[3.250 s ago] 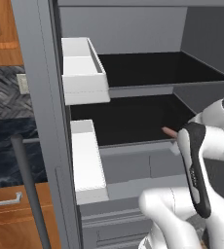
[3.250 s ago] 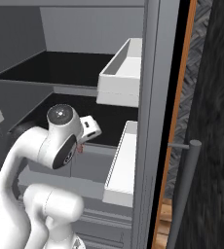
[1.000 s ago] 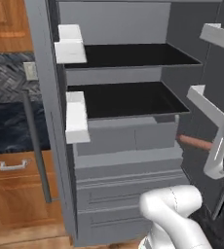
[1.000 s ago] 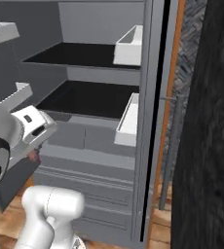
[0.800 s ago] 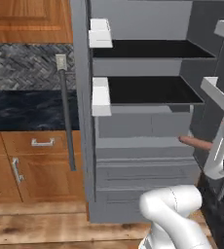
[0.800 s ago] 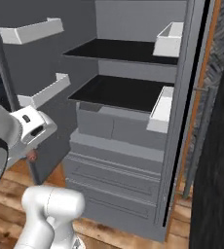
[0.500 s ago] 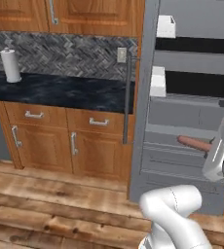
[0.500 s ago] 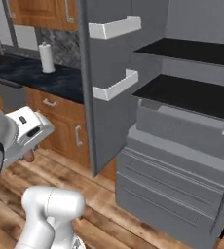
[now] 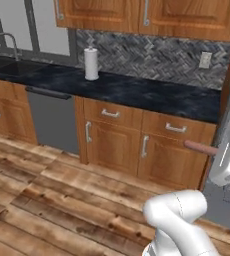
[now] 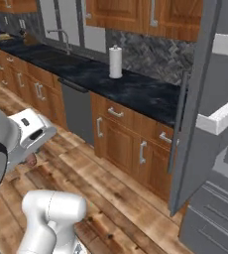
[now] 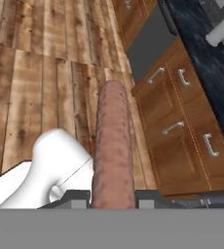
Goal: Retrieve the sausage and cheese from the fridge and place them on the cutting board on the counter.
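Observation:
My gripper (image 11: 113, 198) is shut on the sausage (image 11: 113, 141), a reddish-pink link that sticks straight out between the fingertips over the wood floor. In the left base view the sausage (image 9: 199, 147) juts left from the white hand at the right edge, level with the cabinet drawers. The black counter (image 9: 137, 92) runs across ahead of me. A small light-brown patch at the counter's far left end seems to be the cutting board (image 10: 4, 36). The grey fridge (image 10: 195, 114) stands at the right with its door swung open. The cheese is out of view.
A white paper-towel roll (image 9: 91, 63) stands on the counter by the sink faucet (image 9: 7, 42). Below are a grey dishwasher front (image 9: 52, 120) and reddish cabinets (image 9: 132, 145) with silver handles. Open wood floor (image 9: 42, 200) lies between me and the cabinets.
The whole picture has swung left from the fridge's inside to the counter and cabinets, so the base has moved. The sausage stays in the shut gripper.

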{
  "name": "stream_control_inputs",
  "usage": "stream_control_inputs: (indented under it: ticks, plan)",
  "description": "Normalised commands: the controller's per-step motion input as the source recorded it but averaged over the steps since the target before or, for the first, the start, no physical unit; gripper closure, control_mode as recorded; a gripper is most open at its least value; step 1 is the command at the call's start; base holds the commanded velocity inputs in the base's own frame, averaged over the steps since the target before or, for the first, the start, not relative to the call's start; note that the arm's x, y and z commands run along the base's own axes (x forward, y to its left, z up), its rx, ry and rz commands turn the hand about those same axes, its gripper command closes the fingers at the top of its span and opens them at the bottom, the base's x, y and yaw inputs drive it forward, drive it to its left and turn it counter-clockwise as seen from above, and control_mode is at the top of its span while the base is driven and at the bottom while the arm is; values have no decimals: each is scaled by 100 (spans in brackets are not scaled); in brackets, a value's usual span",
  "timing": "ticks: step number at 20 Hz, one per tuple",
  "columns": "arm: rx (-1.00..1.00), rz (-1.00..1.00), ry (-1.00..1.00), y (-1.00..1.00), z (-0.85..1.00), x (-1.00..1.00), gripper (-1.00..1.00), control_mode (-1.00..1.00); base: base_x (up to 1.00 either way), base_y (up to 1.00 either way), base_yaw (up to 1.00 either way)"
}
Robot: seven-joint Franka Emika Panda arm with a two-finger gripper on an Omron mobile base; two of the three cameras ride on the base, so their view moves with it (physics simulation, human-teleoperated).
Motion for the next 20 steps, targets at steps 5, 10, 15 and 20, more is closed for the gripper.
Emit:
stream_control_inputs:
  ticks: [5, 10, 15, 20]
  plan:
    - [0, 0, 0, 0, 0, 0, 100, 100, 100, 100, 5]
    - [0, 0, 0, 0, 0, 0, 100, 100, 100, 100, 4]
    - [0, 0, 0, 0, 0, 0, 100, 100, 100, 99, 30]
    - [0, 0, 0, 0, 0, 0, 100, 100, 100, 100, 19]
